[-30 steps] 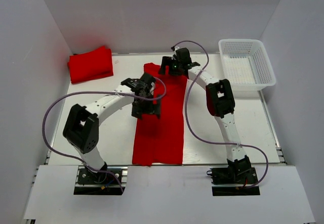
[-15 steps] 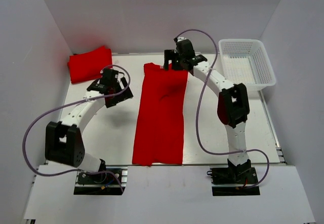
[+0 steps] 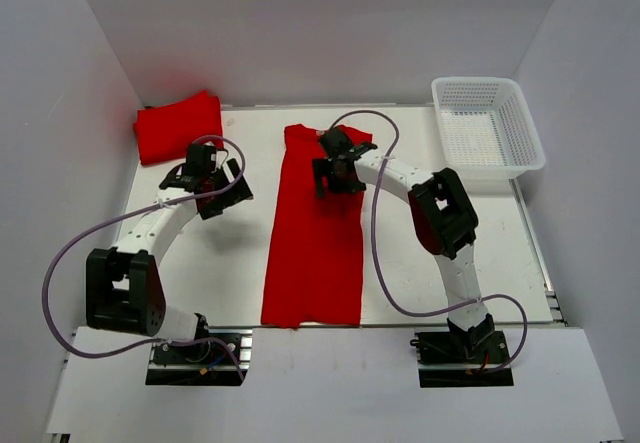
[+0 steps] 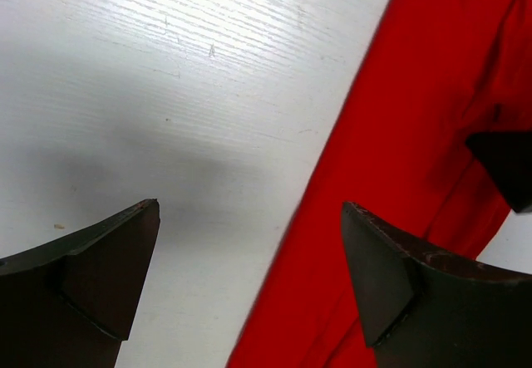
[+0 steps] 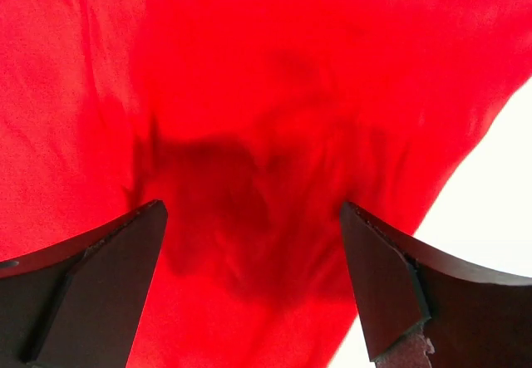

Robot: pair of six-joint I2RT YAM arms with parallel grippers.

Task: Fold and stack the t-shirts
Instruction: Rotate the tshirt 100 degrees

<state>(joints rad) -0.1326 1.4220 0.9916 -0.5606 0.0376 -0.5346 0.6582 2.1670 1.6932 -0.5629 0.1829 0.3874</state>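
Note:
A red t-shirt (image 3: 318,228) lies as a long folded strip down the middle of the table. A second red t-shirt (image 3: 180,126) lies folded at the back left corner. My left gripper (image 3: 228,195) is open and empty over bare table left of the strip; in the left wrist view it (image 4: 249,210) frames the strip's left edge (image 4: 407,160). My right gripper (image 3: 332,175) is open above the strip's far part; in the right wrist view it (image 5: 253,206) hangs just over wrinkled red cloth (image 5: 249,94), holding nothing.
A white mesh basket (image 3: 488,123) stands at the back right. White walls close in the table on three sides. A dark piece of the right gripper (image 4: 507,169) shows in the left wrist view.
My left gripper has left the strip and moved to the table on its left. My right gripper has come from the strip's far end nearer, over the cloth.

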